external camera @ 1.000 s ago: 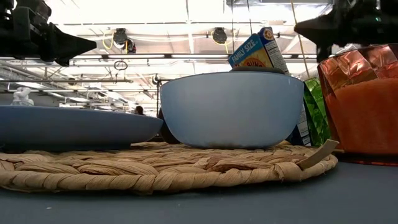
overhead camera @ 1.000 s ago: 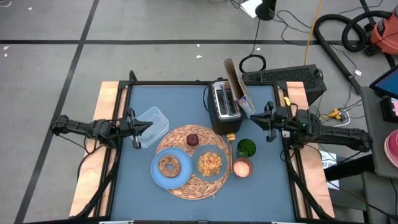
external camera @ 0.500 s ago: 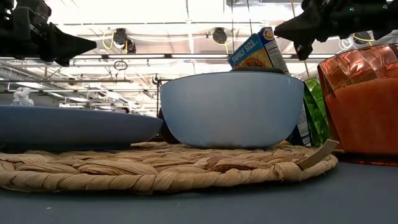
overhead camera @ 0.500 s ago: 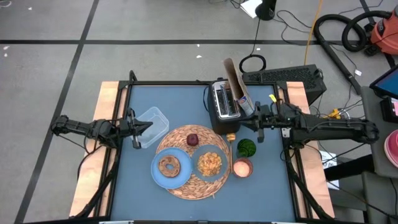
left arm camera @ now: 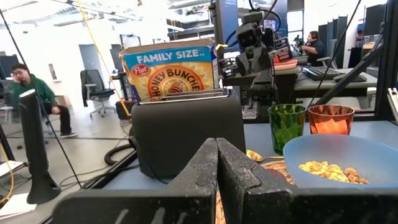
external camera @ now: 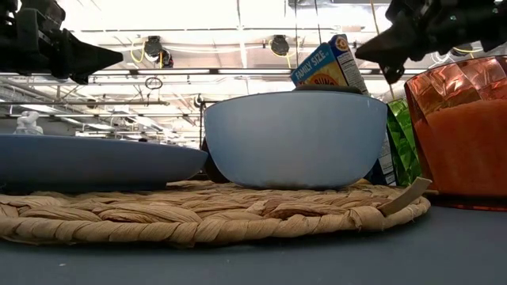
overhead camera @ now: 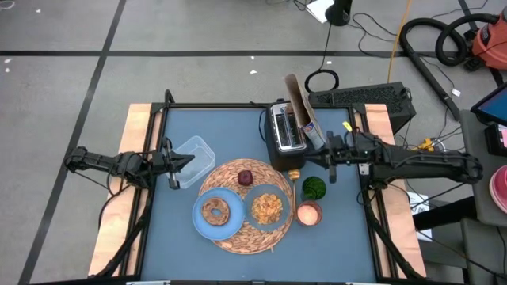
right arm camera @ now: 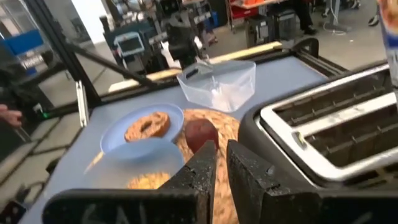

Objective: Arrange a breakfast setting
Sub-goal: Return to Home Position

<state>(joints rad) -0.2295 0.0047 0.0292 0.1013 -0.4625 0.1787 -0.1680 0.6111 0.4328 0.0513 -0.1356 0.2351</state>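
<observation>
The round straw mat [overhead camera: 247,229] lies at the table's middle. On it are the light-blue plate [overhead camera: 228,224] with the brown bagel [overhead camera: 214,211], the bowl [overhead camera: 268,207] of tan cereal [right arm camera: 146,180] and the dark-red fruit [overhead camera: 245,177]. The orange-pink cup [overhead camera: 308,214] stands on the table at the mat's right edge. My left gripper [overhead camera: 188,161] is shut and empty above the clear tub [overhead camera: 194,152]. My right gripper [overhead camera: 321,161] is shut and empty in the air, right of the toaster [overhead camera: 285,136] and above the green glass [overhead camera: 314,188].
The cereal box [overhead camera: 305,119] leans to the right of the toaster at the far side. A small yellow object [overhead camera: 294,174] lies between the toaster and the mat. People sit in the room beyond the table [left arm camera: 28,87]. Bare blue table shows at the near left [overhead camera: 170,237] and near right [overhead camera: 348,237].
My right gripper has moved toward the table's left edge, closer to the toaster, staying in the air. It has then stayed nearly still. The things on the table have kept their places.
</observation>
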